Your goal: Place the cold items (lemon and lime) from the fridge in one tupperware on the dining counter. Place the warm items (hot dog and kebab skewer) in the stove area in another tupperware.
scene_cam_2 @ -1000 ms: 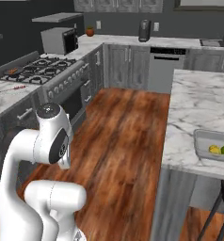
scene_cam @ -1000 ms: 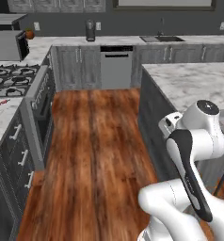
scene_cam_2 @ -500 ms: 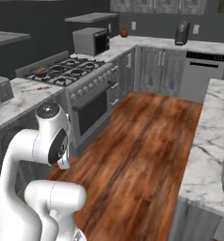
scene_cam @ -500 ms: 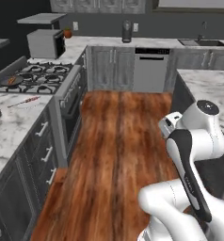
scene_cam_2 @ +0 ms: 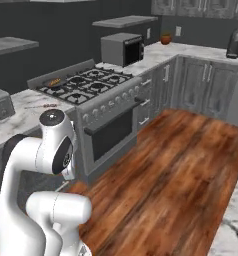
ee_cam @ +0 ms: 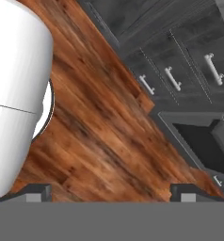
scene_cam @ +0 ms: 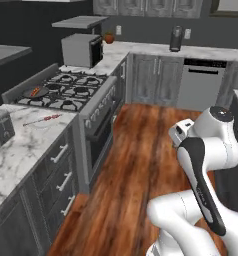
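The hot dog (scene_cam: 37, 91) shows as a small reddish-orange sausage lying in a dark pan on the rear left burner of the stove (scene_cam: 71, 92); from the right base camera it (scene_cam_2: 54, 82) is an orange fleck at the cooktop's far corner. The kebab skewer (scene_cam: 42, 119) is a thin red stick on the marble counter (scene_cam: 26, 145) just beside the stove, near a grey toaster (scene_cam: 1, 127). The gripper (ee_cam: 112, 192) hangs released over the wooden floor (ee_cam: 104, 136), its two dark tips wide apart with nothing between them. Compared with half a second ago, both base views have swung toward the stove, which now looms larger and nearer; the cameras moved, not the things.
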Motion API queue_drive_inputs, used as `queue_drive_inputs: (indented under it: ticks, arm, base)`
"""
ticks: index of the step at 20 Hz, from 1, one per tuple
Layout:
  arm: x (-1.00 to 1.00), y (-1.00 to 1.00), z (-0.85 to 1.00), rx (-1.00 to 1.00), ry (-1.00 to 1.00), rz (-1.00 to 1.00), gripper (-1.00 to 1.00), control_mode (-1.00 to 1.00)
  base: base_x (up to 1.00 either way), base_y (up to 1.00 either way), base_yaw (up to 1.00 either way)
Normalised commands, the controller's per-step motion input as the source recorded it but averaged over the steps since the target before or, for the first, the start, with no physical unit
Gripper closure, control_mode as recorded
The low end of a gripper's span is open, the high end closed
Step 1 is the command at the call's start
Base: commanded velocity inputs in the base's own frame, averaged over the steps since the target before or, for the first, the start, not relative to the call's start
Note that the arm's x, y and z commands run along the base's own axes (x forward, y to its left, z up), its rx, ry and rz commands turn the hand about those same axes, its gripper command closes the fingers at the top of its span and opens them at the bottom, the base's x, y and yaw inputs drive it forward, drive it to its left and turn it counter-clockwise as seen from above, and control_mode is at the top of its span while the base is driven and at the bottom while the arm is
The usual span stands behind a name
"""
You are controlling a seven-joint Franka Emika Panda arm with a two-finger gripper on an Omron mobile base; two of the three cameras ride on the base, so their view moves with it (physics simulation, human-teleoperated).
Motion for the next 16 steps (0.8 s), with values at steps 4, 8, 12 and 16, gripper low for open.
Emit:
queue_drive_inputs:
  ticks: [4,8,12,16]
  arm:
    - [0.0,0.0,0.0,0.0,0.0,0.0,-1.0,1.0]
    - [0.0,0.0,0.0,0.0,0.0,0.0,-1.0,1.0]
    - [0.0,0.0,0.0,0.0,0.0,0.0,-1.0,1.0]
    - [0.0,0.0,0.0,0.0,0.0,0.0,-1.0,1.0]
  base:
    - [0.92,0.0,0.34]
    - [0.82,0.0,0.33]
    - [0.79,0.0,0.35]
    - [0.71,0.0,0.38]
